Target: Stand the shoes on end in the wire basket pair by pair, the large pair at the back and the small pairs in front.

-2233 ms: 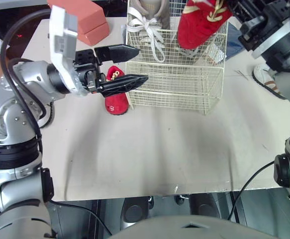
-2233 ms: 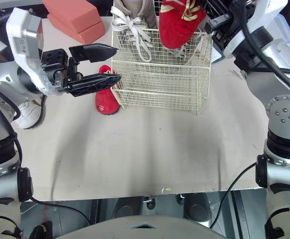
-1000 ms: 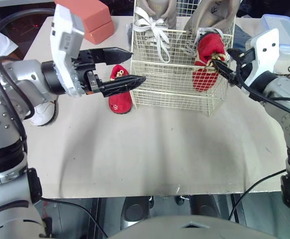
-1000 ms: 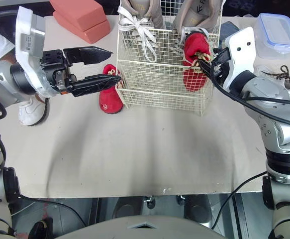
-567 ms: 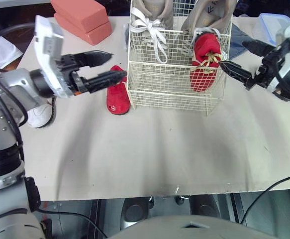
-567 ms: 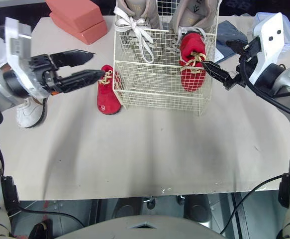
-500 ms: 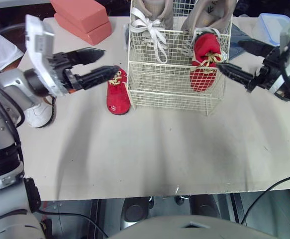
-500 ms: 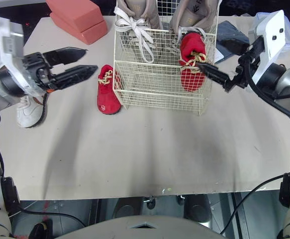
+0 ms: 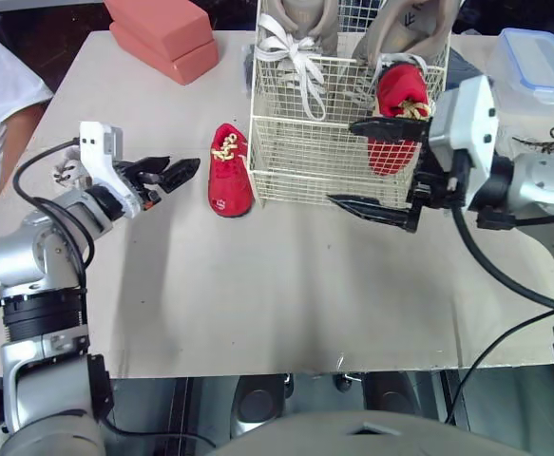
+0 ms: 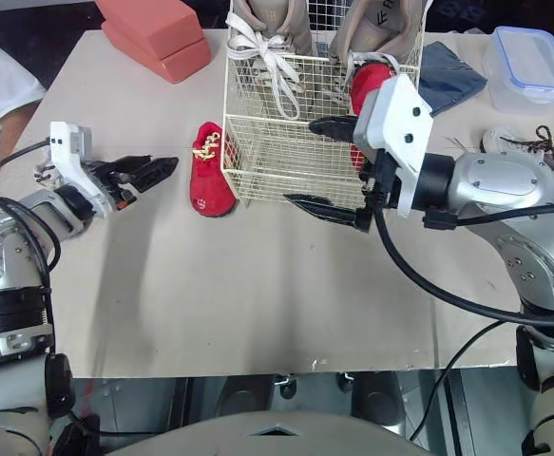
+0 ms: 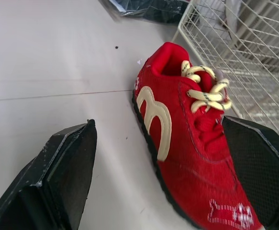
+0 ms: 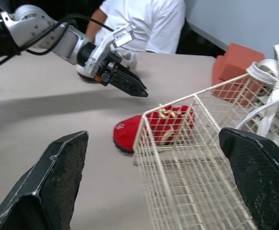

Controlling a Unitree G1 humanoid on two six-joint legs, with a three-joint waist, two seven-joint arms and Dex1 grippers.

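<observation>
One small red shoe (image 9: 398, 95) stands on end in the wire basket (image 9: 305, 163), front right, just ahead of the large grey sneakers (image 9: 294, 21) upright at the back. Its mate, the second red shoe (image 9: 230, 173), lies flat on the table (image 9: 257, 285) just beside the basket's left wall, sole down, yellow laces up. Left gripper (image 9: 186, 171) released, fingers spread, aimed at that shoe from the left, near it, no contact. Right gripper (image 9: 343, 162) also released, fingers wide apart, hanging in front of the basket's front wall, holding nothing. Pink blocks (image 9: 162, 33) at back left, lidded plastic box (image 9: 538, 62) at back right.
</observation>
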